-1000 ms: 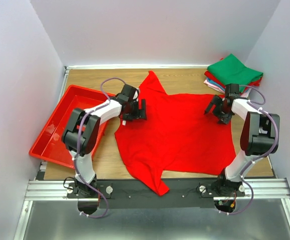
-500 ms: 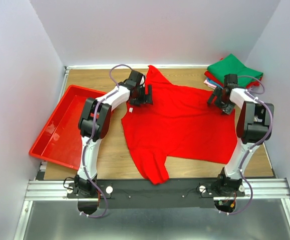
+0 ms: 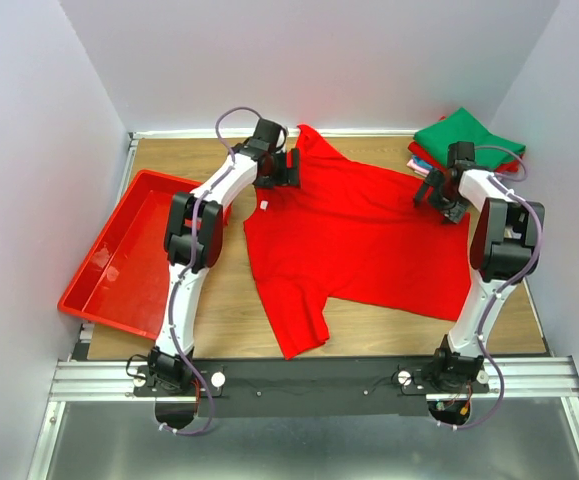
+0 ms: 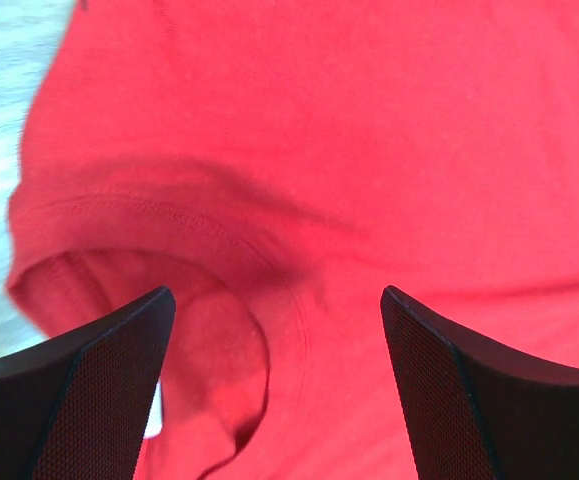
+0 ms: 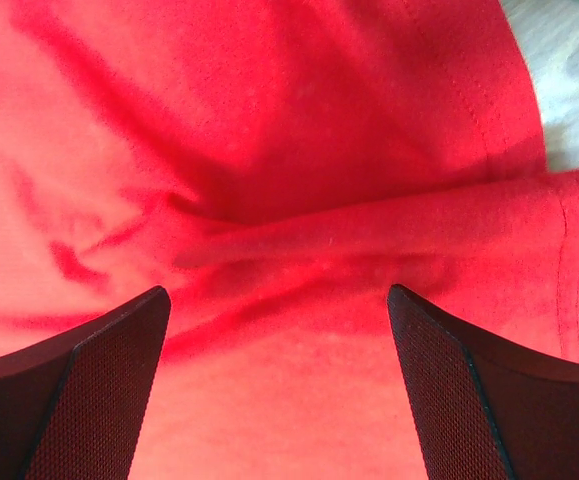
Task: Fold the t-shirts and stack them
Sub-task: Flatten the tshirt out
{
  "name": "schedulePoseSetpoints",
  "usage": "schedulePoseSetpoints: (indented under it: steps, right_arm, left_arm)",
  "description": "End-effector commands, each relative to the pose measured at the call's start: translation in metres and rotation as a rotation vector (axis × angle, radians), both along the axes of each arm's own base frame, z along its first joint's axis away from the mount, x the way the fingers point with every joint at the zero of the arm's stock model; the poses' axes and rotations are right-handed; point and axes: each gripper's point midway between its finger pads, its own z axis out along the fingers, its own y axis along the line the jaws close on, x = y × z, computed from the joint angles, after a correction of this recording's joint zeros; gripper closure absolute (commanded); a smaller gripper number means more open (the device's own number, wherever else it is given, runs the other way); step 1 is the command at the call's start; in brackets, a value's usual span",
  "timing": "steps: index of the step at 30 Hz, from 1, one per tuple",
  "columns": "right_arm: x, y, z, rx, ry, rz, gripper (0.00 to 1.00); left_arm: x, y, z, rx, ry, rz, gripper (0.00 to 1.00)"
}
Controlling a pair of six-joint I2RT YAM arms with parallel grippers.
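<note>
Red t-shirt [image 3: 359, 240] dragged toward the worktop's [image 3: 219, 310] far edge, now spread flatter.
Both arms have reached further out. Left gripper [image 4: 274, 300] is wide apart over the shirt's far-left hem, right gripper [image 5: 279, 295] wide apart over its far-right corner. Nothing clamped; looks ready for the first fold.

Left claw [image 3: 289, 167], right claw [image 3: 437, 202] and red t-shirt [image 3: 359, 245] shifted farther back.

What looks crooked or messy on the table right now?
The red t-shirt lies open but tilted against the table edges, and creased at its right end. In the far right corner, the green shirt sits twisted atop the folded stack, other colours showing beneath.
</note>
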Motion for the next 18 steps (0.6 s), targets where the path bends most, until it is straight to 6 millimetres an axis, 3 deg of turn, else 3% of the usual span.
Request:
schedulePoseSetpoints:
  steps: [1, 3, 4, 5, 6, 7, 8, 10, 11, 12, 13, 14, 16, 18]
  right_arm:
    - [-0.006, 0.009, 0.033, 0.025, -0.045, 0.035, 0.04]
    - [-0.014, 0.018, 0.045, 0.064, -0.067, 0.056, 0.04]
    - [-0.018, 0.019, 0.048, 0.063, -0.072, 0.056, 0.04]
    - [-0.022, 0.023, 0.049, 0.072, -0.072, 0.065, 0.04]
    - [-0.031, 0.026, 0.050, 0.076, -0.067, 0.068, 0.04]
    - [-0.038, 0.029, 0.043, 0.082, -0.045, 0.071, 0.04]
    - [-0.043, 0.034, 0.047, 0.085, -0.054, 0.078, 0.04]
    - [-0.053, 0.044, 0.047, 0.089, -0.047, 0.093, 0.04]
    - [-0.063, 0.048, 0.046, 0.088, -0.040, 0.096, 0.04]
    - [-0.074, 0.055, 0.043, 0.083, -0.025, 0.105, 0.04]
    - [-0.079, 0.059, 0.042, 0.083, -0.022, 0.110, 0.04]
    - [-0.085, 0.067, 0.039, 0.081, -0.010, 0.121, 0.04]
    - [-0.100, 0.069, 0.033, 0.082, 0.010, 0.113, 0.04]
    - [-0.116, 0.083, 0.025, 0.090, 0.039, 0.131, 0.04]
  left_arm:
    - [-0.010, 0.013, 0.048, 0.027, -0.071, 0.017, 0.09]
    - [-0.025, 0.018, 0.055, 0.025, -0.074, 0.025, 0.09]
    - [-0.024, 0.017, 0.068, 0.012, -0.102, 0.027, 0.09]
    - [-0.038, 0.021, 0.053, 0.028, -0.063, 0.027, 0.09]
    - [-0.045, 0.020, 0.062, 0.021, -0.080, 0.026, 0.09]
    - [-0.051, 0.021, 0.060, 0.022, -0.070, 0.028, 0.09]
    - [-0.067, 0.025, 0.043, 0.039, -0.029, 0.028, 0.09]
    - [-0.079, 0.023, 0.050, 0.028, -0.048, 0.028, 0.09]
    - [-0.096, 0.027, 0.032, 0.042, -0.005, 0.026, 0.09]
    - [-0.109, 0.027, 0.027, 0.029, 0.007, 0.022, 0.09]
    - [-0.112, 0.026, 0.034, 0.012, -0.012, 0.021, 0.09]
    - [-0.125, 0.026, 0.023, 0.020, 0.014, 0.014, 0.09]
    - [-0.131, 0.024, 0.025, 0.009, 0.004, 0.010, 0.09]
    - [-0.143, 0.023, 0.014, 0.006, 0.032, 0.002, 0.09]
